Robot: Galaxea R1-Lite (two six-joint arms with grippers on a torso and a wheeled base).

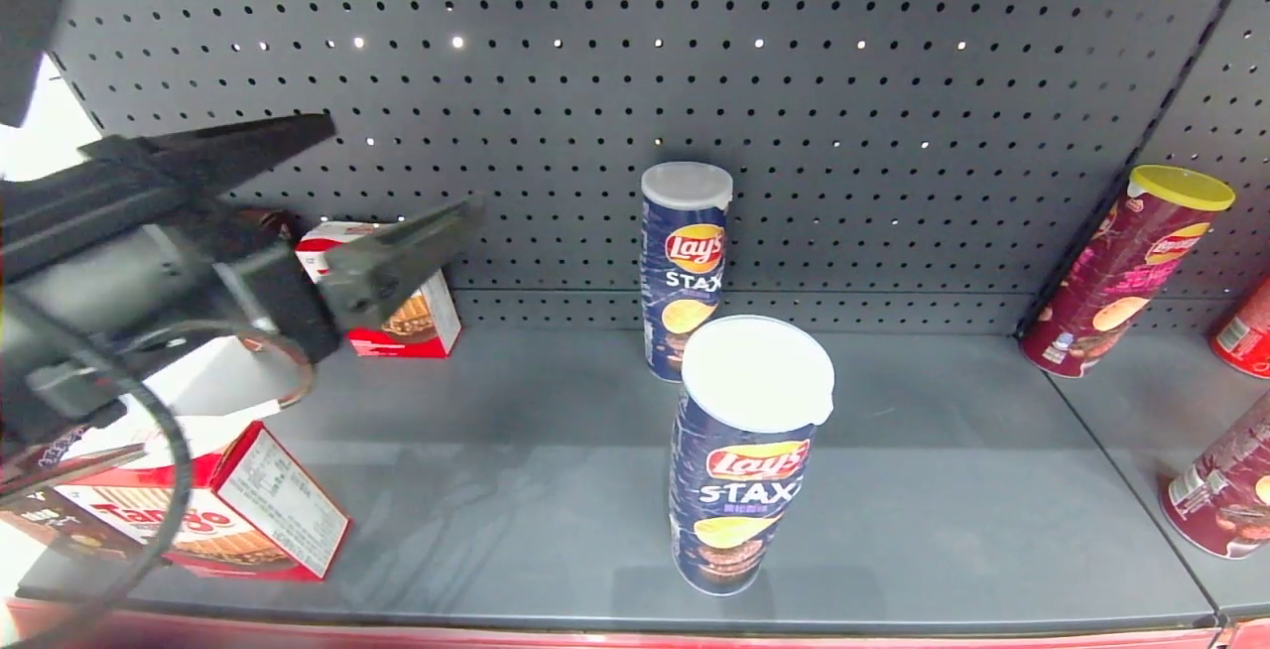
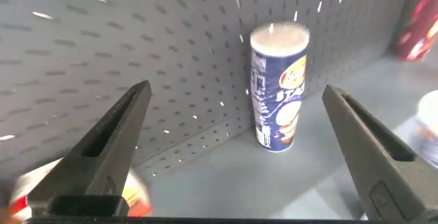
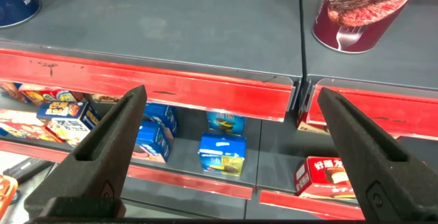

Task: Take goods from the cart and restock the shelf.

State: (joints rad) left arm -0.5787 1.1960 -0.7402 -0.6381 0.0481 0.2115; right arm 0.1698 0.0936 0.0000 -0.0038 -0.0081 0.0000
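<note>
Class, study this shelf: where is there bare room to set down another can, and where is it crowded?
Widest bare shelf lies between the front blue can, the back blue can and the maroon can. A second patch lies between those cans and the left boxes. Crowded: the left corner, where front box and back box sit by the left gripper.

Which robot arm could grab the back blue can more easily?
Probably the left. The left end effector is open over the shelf, and its wrist view looks straight at the back can. The right end effector hangs out in front of the red edge.
</note>
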